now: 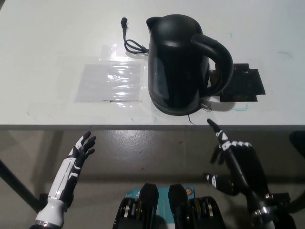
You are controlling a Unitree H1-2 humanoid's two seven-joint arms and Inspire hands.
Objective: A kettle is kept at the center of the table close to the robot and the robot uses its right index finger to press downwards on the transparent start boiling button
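Observation:
A black kettle (178, 62) stands on the white table (57, 38) near its front edge, handle to the right. The transparent button (206, 103) shows at the foot of the handle. My black right hand (233, 160) is held above table height before the table edge, in front of the kettle. One finger is stretched up toward the button with its tip just over the edge; the others are curled. It touches nothing. My white left hand (78, 152) rests low at the lower left, fingers apart and empty.
The kettle's black cord and plug (128, 38) lie behind it at the left. A clear plastic sheet (110, 81) is taped flat on the table left of the kettle. A black flat pad (242, 85) lies to its right.

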